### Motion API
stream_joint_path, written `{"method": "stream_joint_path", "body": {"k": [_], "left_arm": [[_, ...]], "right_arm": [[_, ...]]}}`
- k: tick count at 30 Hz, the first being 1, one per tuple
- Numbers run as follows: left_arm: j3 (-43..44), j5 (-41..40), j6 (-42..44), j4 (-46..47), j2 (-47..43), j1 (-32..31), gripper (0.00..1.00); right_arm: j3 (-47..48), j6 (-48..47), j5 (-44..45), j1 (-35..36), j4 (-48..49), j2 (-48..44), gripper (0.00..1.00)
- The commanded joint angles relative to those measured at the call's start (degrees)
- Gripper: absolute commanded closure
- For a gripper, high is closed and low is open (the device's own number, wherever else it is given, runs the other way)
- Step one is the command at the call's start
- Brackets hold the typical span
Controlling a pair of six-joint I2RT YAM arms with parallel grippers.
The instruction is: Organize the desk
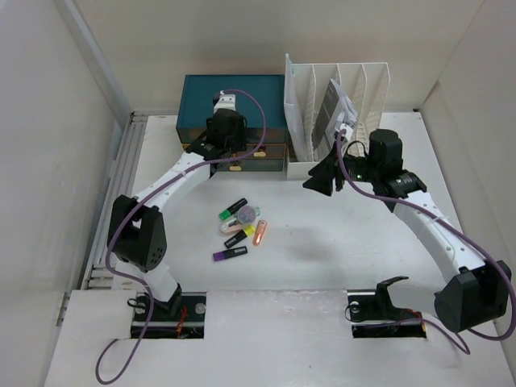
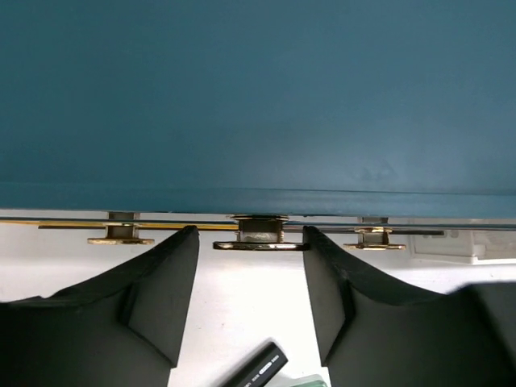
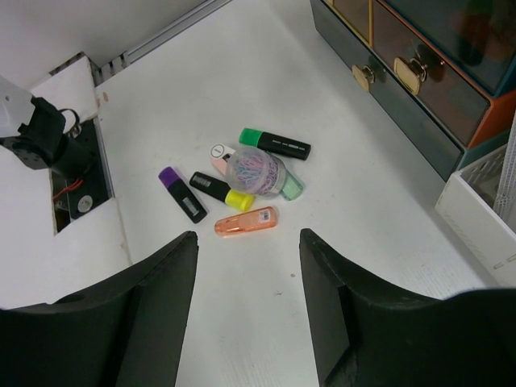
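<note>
- Left wrist view: left jaws apart, flanking gold handle (image 2: 260, 244) of teal drawer box (image 2: 258, 97) at table (image 1: 339, 242) far edge; prob. drawer-opening step.
- Right jaws apart, empty, over table's right half.
- Next: clamp handle, pull straight.

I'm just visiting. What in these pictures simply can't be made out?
1. Left wrist view: whether the left pincer touches the gold handle. The black marker is cut off by the bottom edge.
2. Right wrist view: the insides of the teal drawer box, hidden behind the drawer fronts.
3. Top view: print on the papers in the file rack, too small.
</note>
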Motion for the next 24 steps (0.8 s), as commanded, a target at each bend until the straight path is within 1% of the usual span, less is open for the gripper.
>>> {"method": "stream_joint_path", "body": {"k": [1,3,5,9,15,24], "left_arm": [[2.4,-1.2,0.7,2.0,-0.4,0.2,0.52],[3.0,-1.2,0.7,2.6,0.1,0.2,0.56],[3.0,-1.2,0.7,2.6,0.1,0.2,0.58],[3.0,-1.2,-0.4,2.6,-0.5,0.2,0.65],[-2.0,-1.8,-1.0,2.6,-4.1,-1.0,0.66],[-11.1,-2.9,-2.7,0.7,-12.1,-5.0,0.66]], "right_arm": [[0.3,0.0,-1.8,0.5,2.8,0.0,0.41],[0.3,-0.5,-2.3,0.5,2.8,0.0,0.41],[0.3,-0.5,-2.3,0.5,2.8,0.0,0.41],[-0.2,-0.5,-2.8,0.5,2.8,0.0,0.41],[-0.2,-0.5,-3.4,0.5,2.8,0.0,0.41],[-0.2,-1.1,-3.9,0.5,2.8,0.0,0.41]]}}
